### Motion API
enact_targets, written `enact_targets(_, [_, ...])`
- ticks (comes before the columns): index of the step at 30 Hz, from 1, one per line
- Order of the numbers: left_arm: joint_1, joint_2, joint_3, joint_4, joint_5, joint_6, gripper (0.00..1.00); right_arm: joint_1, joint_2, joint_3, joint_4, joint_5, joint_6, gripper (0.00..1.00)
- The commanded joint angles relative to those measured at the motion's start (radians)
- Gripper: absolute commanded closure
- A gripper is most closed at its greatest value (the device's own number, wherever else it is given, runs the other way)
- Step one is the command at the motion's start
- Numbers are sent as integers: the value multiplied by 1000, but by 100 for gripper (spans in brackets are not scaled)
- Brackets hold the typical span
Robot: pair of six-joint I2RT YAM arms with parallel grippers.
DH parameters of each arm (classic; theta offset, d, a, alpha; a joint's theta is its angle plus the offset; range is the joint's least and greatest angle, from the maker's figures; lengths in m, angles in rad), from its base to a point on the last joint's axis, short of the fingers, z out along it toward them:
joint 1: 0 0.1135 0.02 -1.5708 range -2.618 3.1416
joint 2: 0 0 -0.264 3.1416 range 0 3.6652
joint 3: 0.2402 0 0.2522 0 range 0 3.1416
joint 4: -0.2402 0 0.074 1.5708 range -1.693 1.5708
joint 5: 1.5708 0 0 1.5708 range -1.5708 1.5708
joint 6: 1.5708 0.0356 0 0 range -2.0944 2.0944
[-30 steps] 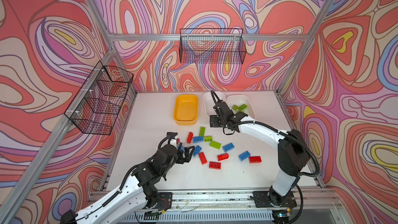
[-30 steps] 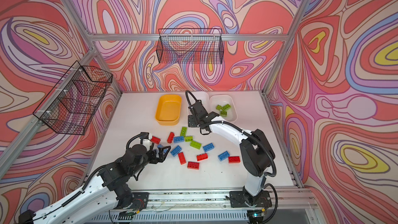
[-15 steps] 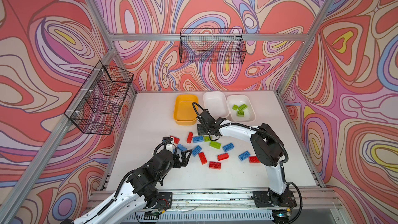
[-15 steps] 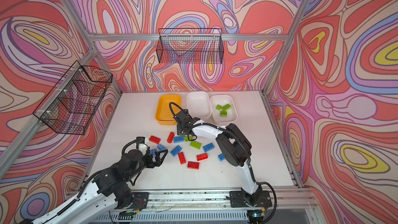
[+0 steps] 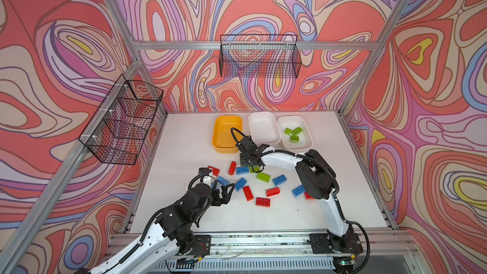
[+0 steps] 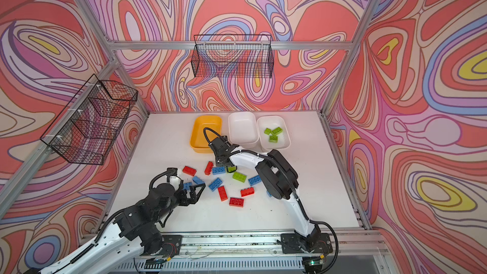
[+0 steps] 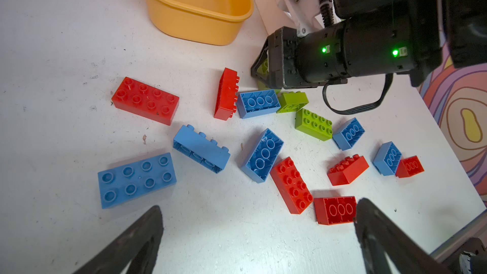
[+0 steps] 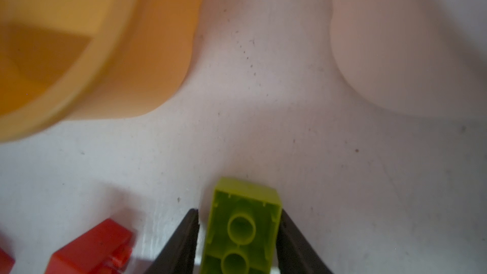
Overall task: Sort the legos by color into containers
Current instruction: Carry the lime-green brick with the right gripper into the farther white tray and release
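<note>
Over on the left, the left gripper (image 5: 223, 190) hangs over the desk (image 5: 184, 214) at the left end of the scatter, jaws spread wide and holding nothing, with a flat blue lego (image 7: 135, 179) lying just ahead of it. Along the far edge of the desk comes the yellow-orange tub (image 5: 227, 149), and it's bare, not one brick inside. In front of it, across the middle of the desk, sits the unsorted pile. There are six reds, the leftmost red lego (image 7: 145, 100) lying studs-up, and six blues, several on their backs with hollow undersides showing. None of them is in a tub. Moving right, two limes lie loose: a tipped lime lego (image 7: 291, 101) right beside an upturned blue lego (image 7: 258, 102), and a studs-up lime lego (image 7: 313, 123) just past it. At the far side of the pile, the right gripper (image 8: 238, 214) is down at the desk, jaws drawn in on both sides of a third lime lego (image 8: 241, 229). One jaw is against it and a thin sliver shows at the other, so whether the pinch has bitten can't be told. Behind it, at the far edge, the middle white tub (image 5: 263, 127) is bare too. The right-hand white tub (image 5: 307, 141), nearest the far right corner, is the only one in business, with three sorted lime legos (image 5: 294, 138) inside. By the look of it, that's three of eighteen sorted: lime is half done, and red and blue are not yet started.
</note>
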Motion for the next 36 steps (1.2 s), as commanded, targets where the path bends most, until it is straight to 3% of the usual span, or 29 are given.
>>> enact_targets(1, [4, 10, -18, 11, -14, 13, 0, 6, 14, 22, -34, 19, 12, 62])
enact_targets(4, [4, 31, -12, 26, -7, 18, 0, 7, -2, 34, -35, 24, -1, 72])
enact_targets(13, [4, 149, 65, 80, 18, 68, 0, -14, -139, 78, -56, 101, -57, 76])
enact_targets(17, [4, 235, 110, 125, 39, 84, 0, -88, -218, 50, -48, 103, -90, 76])
enact_targets(22, [4, 362, 196, 195, 68, 103, 0, -258, -288, -7, -18, 61, -138, 76])
enact_targets(30, [4, 602, 333, 282, 127, 131, 0, -481, -222, -18, 38, -1, -194, 75])
enact_targets(36, [4, 713, 397, 333, 148, 143, 0, -544, -81, 68, 60, -21, -209, 75])
